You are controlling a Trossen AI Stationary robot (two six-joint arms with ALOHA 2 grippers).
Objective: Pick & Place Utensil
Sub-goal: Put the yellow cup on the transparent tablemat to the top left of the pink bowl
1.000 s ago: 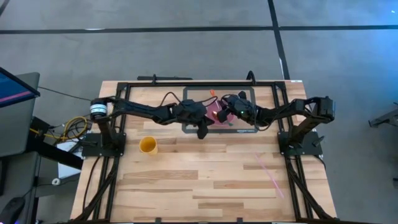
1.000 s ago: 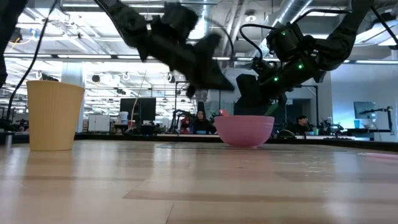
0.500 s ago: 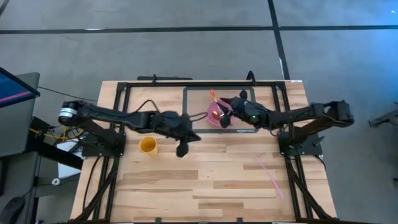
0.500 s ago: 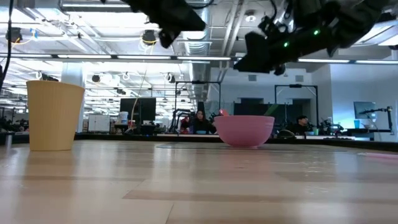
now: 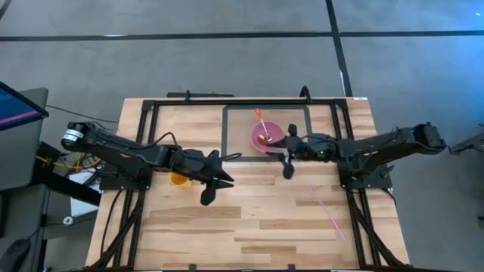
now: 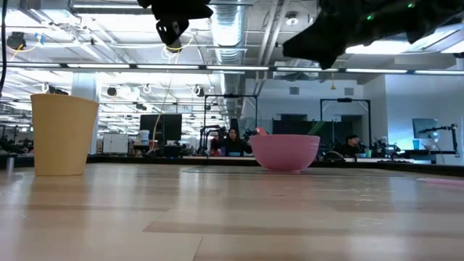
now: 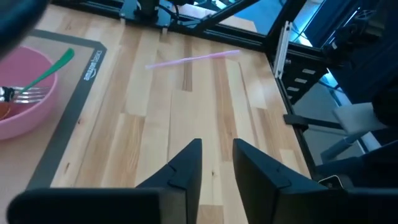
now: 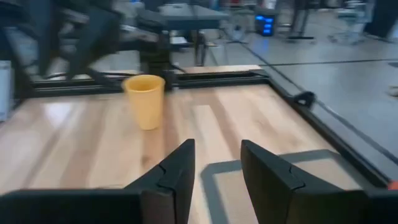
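Note:
A pink bowl (image 5: 266, 137) stands on a grey-edged mat (image 5: 227, 128) at the table's far middle; it also shows in the low view (image 6: 284, 153) and the left wrist view (image 7: 22, 102). In it lie a green-handled utensil (image 7: 53, 65) and an orange-handled one (image 5: 259, 117), their handles leaning on the rim. My left gripper (image 5: 208, 198) hangs open and empty above the table, right of a yellow cup (image 5: 179, 179). My right gripper (image 5: 286, 170) is open and empty, just near of the bowl.
A pink straw (image 5: 327, 211) lies on the wood at the near right; it also shows in the left wrist view (image 7: 193, 59). The yellow cup (image 6: 64, 135) stands upright left of the bowl. A black frame (image 5: 227, 100) runs along the far edge and sides.
My left gripper has moved from beside the bowl toward the table's near-left, to the right of the yellow cup, and has risen. My right gripper has drawn back from over the bowl toward the near edge and has risen too. The bowl and the cup have stayed put.

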